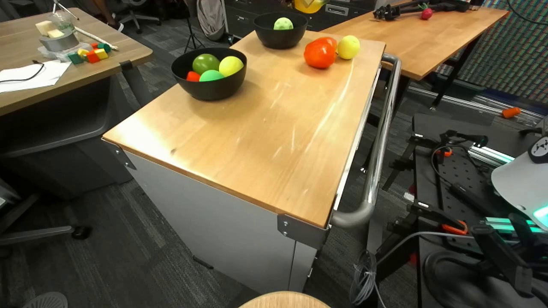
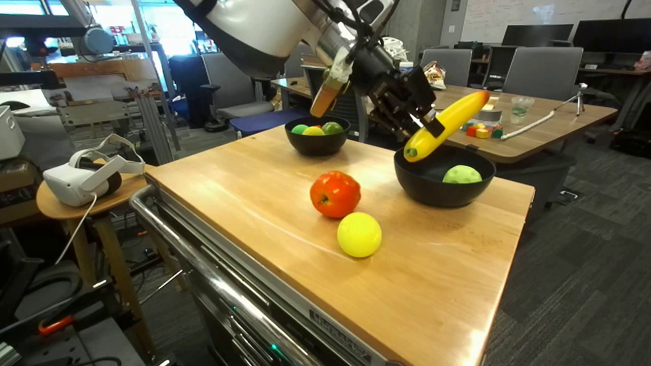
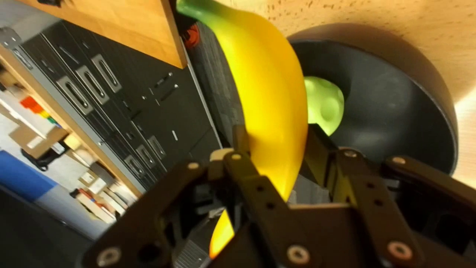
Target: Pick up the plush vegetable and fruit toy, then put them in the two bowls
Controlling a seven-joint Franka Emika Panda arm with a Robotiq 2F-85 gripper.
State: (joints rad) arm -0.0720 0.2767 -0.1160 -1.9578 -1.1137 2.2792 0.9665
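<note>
In an exterior view the nearest part is a steel handrail (image 2: 218,277) running along the edge of a wooden worktop (image 2: 447,284). On it lies a yellow ball (image 2: 359,235), just beside a red toy tomato (image 2: 335,194); whether the two touch I cannot tell.

Beyond them stands the front black bowl (image 2: 432,195), with a pale green dimpled toy (image 2: 462,174) inside it. The gripper (image 3: 278,147) holds a toy banana (image 2: 455,118), and the wrist view shows a finger pressed to each side of the fruit. The banana slants, its green stem end low at the left side of that bowl's rim and its reddish tip up and to the right; I cannot tell whether it touches the bowl.

Farther back sits the rear black bowl (image 2: 318,147). It holds a dark green round (image 1: 206,64), a yellow round (image 1: 230,66), a bright green round (image 1: 211,76) and a red toy (image 1: 193,76), the last partly hidden.

At the left, a white VR headset (image 2: 81,178) rests on a round wooden stool (image 2: 53,206). Past the worktop, another table (image 2: 552,129) bears coloured blocks (image 2: 480,132), a clear cup (image 2: 520,109) and a small tripod (image 2: 580,99). Grey chairs (image 2: 541,76) stand behind that table, then dark monitors (image 2: 536,35), with a whiteboard (image 2: 554,12) on the wall at the back.
</note>
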